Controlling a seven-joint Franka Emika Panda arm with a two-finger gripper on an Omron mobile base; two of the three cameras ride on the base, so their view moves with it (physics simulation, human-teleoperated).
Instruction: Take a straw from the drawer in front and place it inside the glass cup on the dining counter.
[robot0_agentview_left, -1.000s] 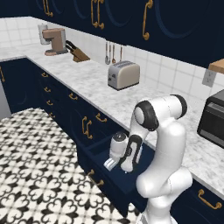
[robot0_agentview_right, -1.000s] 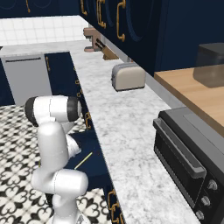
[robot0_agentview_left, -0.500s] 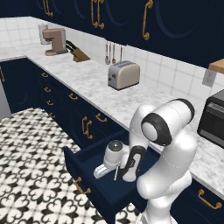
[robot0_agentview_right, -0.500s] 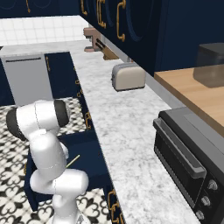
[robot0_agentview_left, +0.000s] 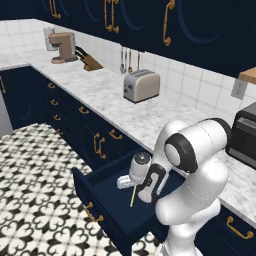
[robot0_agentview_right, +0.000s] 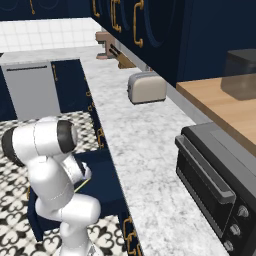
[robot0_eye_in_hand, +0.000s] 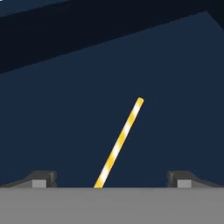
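Straw (robot0_eye_in_hand: 118, 146) lies flat on the floor of the open navy drawer (robot0_agentview_left: 107, 207), just below the claw (robot0_eye_in_hand: 111, 180), whose fingertips (robot0_eye_in_hand: 41, 178) spread wide to either side of it without touching, beneath the marble bench (robot0_agentview_left: 145, 117)

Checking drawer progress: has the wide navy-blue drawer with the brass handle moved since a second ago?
Yes. The drawer has slid further out from the cabinet front, towards the tiled floor.
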